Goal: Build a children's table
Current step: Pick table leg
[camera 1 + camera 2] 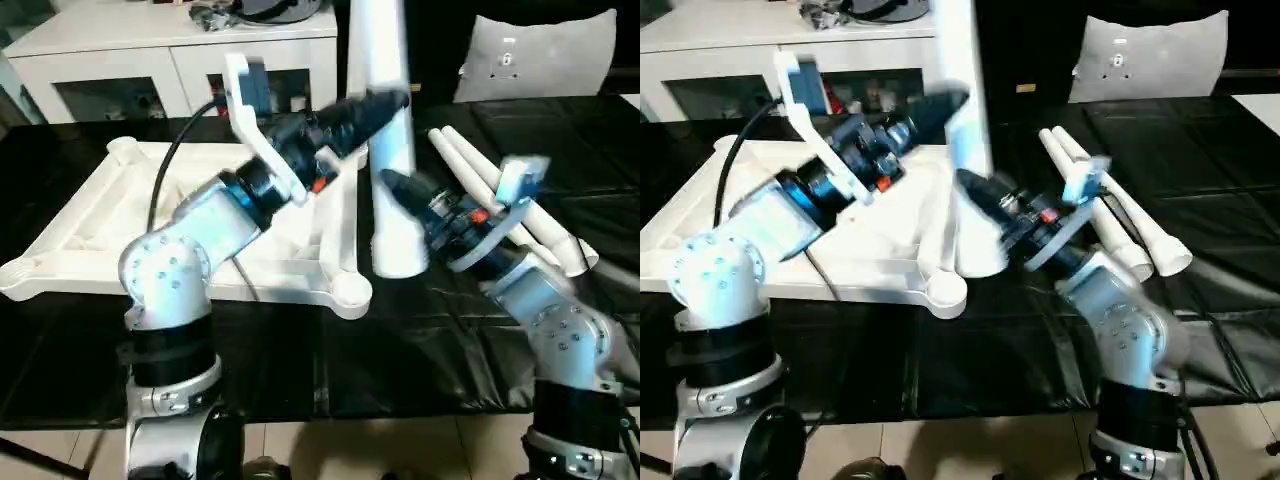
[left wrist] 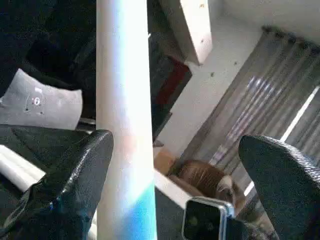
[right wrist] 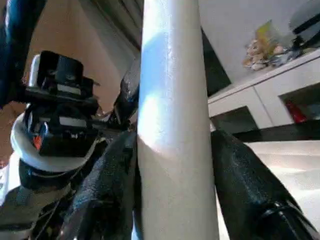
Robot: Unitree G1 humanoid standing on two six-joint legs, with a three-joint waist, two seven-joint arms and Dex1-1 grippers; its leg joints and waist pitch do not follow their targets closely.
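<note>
Right claw (image 3: 175, 165) is closed on the lower part of a white table leg (image 1: 385, 120), with one black finger on each side of the tube, and it holds this leg nearly upright. Left claw (image 2: 170, 180) stands wide open around the same leg higher up; one finger (image 2: 75, 185) is close beside the tube and the other is well apart, so it grips nothing yet.

In the head view the held leg rises at about 12 o'clock from the centre, with its wide foot just beside the near right corner socket (image 1: 350, 290) of the table top (image 1: 110, 215). That top lies upside down on the black tabletop (image 1: 420, 350), toward 9 o'clock, ribs showing. More loose legs (image 1: 500, 195) lie together at about 2 o'clock.

The step in hand seems to be setting this leg into the corner socket. To do it well, I think the left claw should first close on the tube to steady it. Both claws can then bring the leg's end straight over the socket and press down along the leg's own line, since a tilted push could jam it or slide the top away.
</note>
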